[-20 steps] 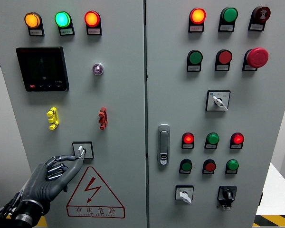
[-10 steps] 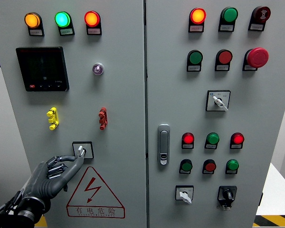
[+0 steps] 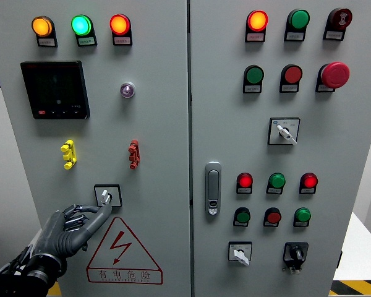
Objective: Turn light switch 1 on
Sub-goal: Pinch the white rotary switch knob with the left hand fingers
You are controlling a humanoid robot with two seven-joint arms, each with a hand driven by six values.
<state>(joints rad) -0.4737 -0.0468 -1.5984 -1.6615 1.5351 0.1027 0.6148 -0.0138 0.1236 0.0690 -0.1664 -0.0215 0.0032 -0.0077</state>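
On the left door, head view: the switch (image 3: 107,196) sits low in its square plate, directly above the warning triangle (image 3: 122,250). The left hand (image 3: 71,228) comes up from the lower left, index extended with its tip at the switch knob, other fingers (image 3: 74,216) loosely curled, thumb and index pinching the knob. Right hand absent. Recommended: seat thumb and index squarely on the knob before turning, and twist without sliding off onto the plate.
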